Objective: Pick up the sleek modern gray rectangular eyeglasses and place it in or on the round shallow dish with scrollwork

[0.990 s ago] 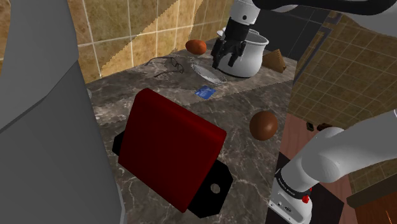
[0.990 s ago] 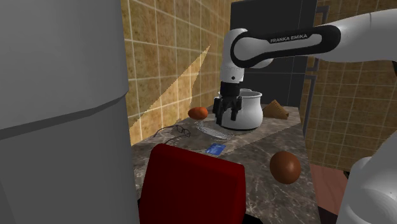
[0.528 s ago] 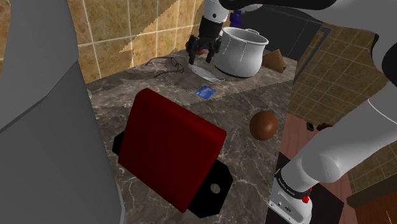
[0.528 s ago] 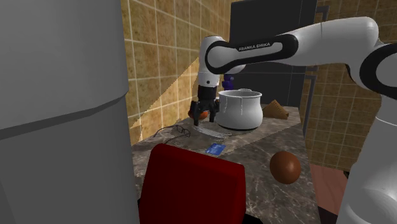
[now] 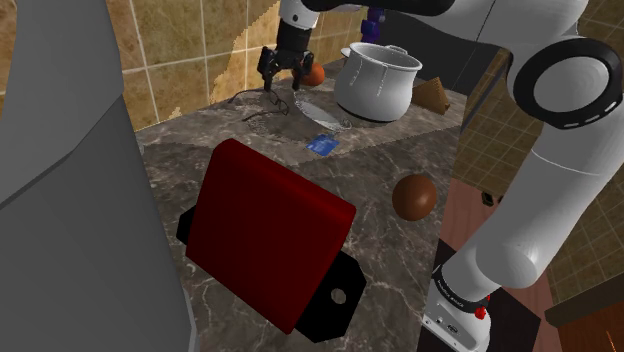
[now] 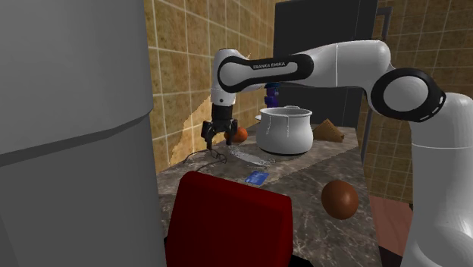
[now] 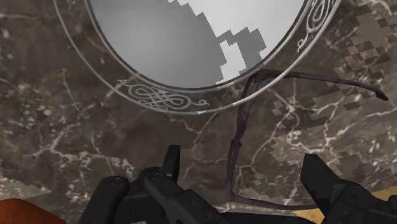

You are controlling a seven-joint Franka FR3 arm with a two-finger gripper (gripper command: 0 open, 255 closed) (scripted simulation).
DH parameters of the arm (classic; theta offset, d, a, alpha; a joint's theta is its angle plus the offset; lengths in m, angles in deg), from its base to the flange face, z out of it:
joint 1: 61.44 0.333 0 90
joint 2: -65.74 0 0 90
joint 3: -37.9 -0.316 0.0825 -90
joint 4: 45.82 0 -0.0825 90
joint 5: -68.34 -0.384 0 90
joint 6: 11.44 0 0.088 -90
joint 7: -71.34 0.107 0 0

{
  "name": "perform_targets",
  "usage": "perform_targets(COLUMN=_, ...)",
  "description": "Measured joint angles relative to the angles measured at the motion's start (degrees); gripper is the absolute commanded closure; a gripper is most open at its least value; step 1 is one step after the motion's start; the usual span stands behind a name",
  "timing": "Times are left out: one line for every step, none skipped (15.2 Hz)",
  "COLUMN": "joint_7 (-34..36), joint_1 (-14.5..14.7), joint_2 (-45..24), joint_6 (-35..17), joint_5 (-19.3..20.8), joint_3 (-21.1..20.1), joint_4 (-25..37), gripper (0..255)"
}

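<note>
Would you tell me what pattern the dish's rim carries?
Pale scrollwork on the grey dish rim, clearest in wrist view.

Colours and patterns, counter lot.
Dish (image 7: 172, 44): pale grey, scrollwork rim. Eyeglasses (image 7: 236, 145): dark grey. Countertop (image 5: 400, 150): dark brown marble, white veining. Pot (image 5: 375, 80): white. Wall tiles (image 5: 170, 40): mottled ochre.

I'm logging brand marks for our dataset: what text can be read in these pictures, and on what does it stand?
"FRANKA EMIKA": on the arm's upper link.
Small marking on the arm's base: too small to read.
Blue card: print, if any, too small to read.
</note>
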Motion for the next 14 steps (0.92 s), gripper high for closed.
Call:
perform_targets(joint_7=0.2, joint_1=0.2, joint_2=-0.7, joint_6=-0.3, joint_5=0.2, joint_3=0.0, joint_4=0.5, gripper=0)
perform_targets(joint_7=0.4, joint_1=0.3, joint_2=-1.0, joint_6=-0.8, joint_5=0.3, joint_3=-0.1, joint_4=0.3, gripper=0)
perform_targets(joint_7=0.4, joint_1=0.3, joint_2=-1.1, joint_6=-1.4, joint_5=0.4, joint_3=-0.1, joint_4=-0.2, gripper=0)
perform_targets(joint_7=0.5, joint_1=0.3, joint_2=-1.3, joint_6=-2.1, joint_5=0.4, joint_3=-0.1, joint_4=-0.7, gripper=0)
perform_targets(joint_7=0.5, joint_1=0.4, joint_2=-1.3, joint_6=-2.9, joint_5=0.4, joint_3=-0.1, joint_4=-1.5, gripper=0)
perform_targets(joint_7=0.5, joint_1=0.4, joint_2=-1.4, joint_6=-3.5, joint_5=0.4, joint_3=-0.1, joint_4=-2.0, gripper=0)
perform_targets(joint_7=0.7, joint_1=0.4, joint_2=-1.6, joint_6=-4.3, joint_5=0.5, joint_3=-0.1, joint_4=-2.7, gripper=0)
perform_targets(joint_7=0.6, joint_1=0.4, joint_2=-1.7, joint_6=-4.8, joint_5=0.5, joint_3=-0.1, joint_4=-3.0, gripper=0)
perform_targets(joint_7=0.6, joint_1=0.4, joint_2=-1.7, joint_6=-5.1, joint_5=0.5, joint_3=-0.1, joint_4=-3.3, gripper=0)
perform_targets(joint_7=0.6, joint_1=0.4, joint_2=-1.7, joint_6=-5.3, joint_5=0.5, joint_3=-0.1, joint_4=-3.6, gripper=0)
perform_targets(joint_7=0.6, joint_1=0.4, joint_2=-1.7, joint_6=-5.4, joint_5=0.5, joint_3=0.0, joint_4=-3.6, gripper=0)
perform_targets(joint_7=0.5, joint_1=0.3, joint_2=-1.7, joint_6=-5.4, joint_5=0.5, joint_3=0.0, joint_4=-3.7, gripper=0)
perform_targets(joint_7=0.5, joint_1=0.3, joint_2=-1.7, joint_6=-5.4, joint_5=0.5, joint_3=0.0, joint_4=-3.7, gripper=0)
perform_targets(joint_7=0.5, joint_1=0.3, joint_2=-1.7, joint_6=-5.4, joint_5=0.5, joint_3=0.0, joint_4=-3.7, gripper=0)
